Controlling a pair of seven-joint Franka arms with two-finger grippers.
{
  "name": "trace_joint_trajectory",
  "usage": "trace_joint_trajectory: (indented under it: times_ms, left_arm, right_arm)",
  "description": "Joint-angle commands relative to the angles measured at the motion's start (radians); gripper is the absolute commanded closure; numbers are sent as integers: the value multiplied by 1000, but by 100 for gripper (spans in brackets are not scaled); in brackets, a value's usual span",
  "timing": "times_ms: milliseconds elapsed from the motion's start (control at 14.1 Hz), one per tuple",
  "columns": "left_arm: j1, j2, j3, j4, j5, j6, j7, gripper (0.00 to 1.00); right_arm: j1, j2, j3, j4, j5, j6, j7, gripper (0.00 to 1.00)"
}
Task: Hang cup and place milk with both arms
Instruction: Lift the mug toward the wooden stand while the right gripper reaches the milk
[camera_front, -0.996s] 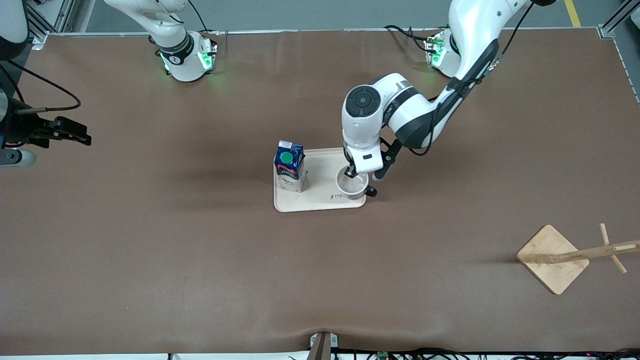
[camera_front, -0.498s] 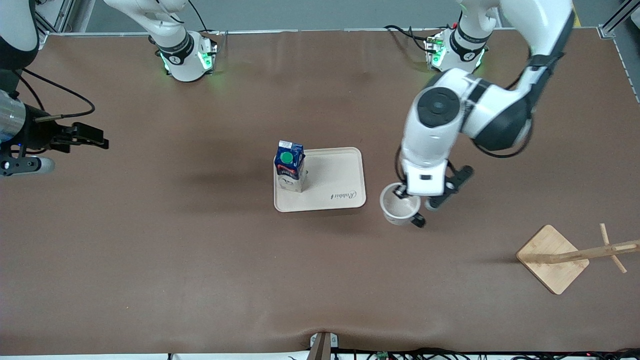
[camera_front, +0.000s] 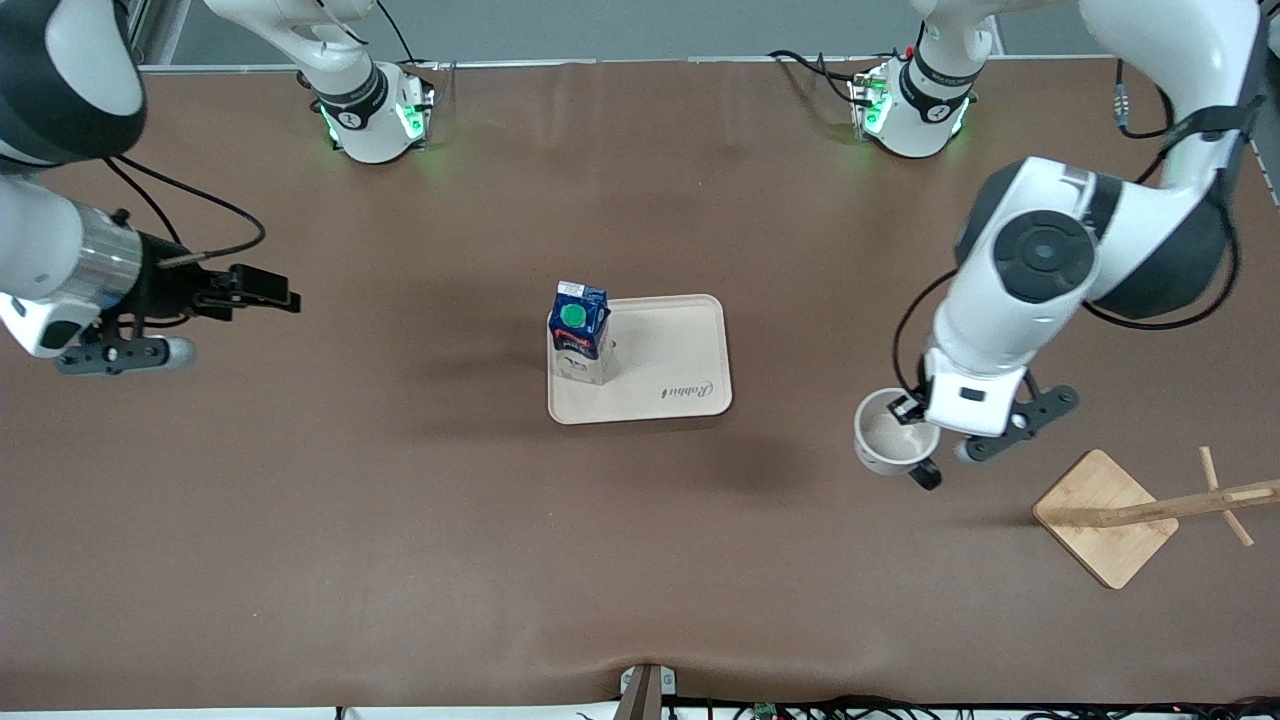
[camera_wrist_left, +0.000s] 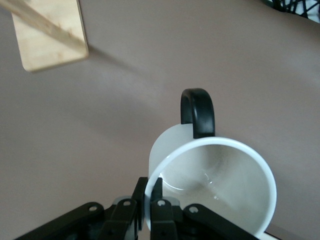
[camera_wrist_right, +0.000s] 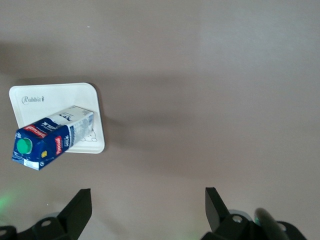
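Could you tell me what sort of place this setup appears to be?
Probably a robotics lab test bench: two arms bolted to a brown-covered table, metal framing at its edge, and staged props, a milk carton on a tray.

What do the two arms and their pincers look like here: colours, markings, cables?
Both arms are glossy white with black bands and round black joint caps; their bases glow green. Thin black cables run along each. The left pincer has slim black fingers under a white block. The right pincer is black, behind a silver metal wrist ring.

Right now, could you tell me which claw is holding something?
The left claw, pinching the cup by its rim over bare table; the right claw is open and empty.
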Motion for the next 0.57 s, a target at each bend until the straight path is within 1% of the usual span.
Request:
trace_joint_trajectory:
  times_ms: [0, 285, 498]
  left_arm:
    - [75, -5, -7, 54, 0, -60, 206, 100]
    - [190, -62, -8, 59, -2, -79, 580, 100]
    - [267, -91, -11, 57, -5, -85, 769, 100]
  right_arm:
    - [69, 41, 1, 24, 18, 33, 118, 0]
    - [179, 82, 1, 22, 15, 67, 334, 0]
    - [253, 105, 1, 18, 12, 103, 422, 0]
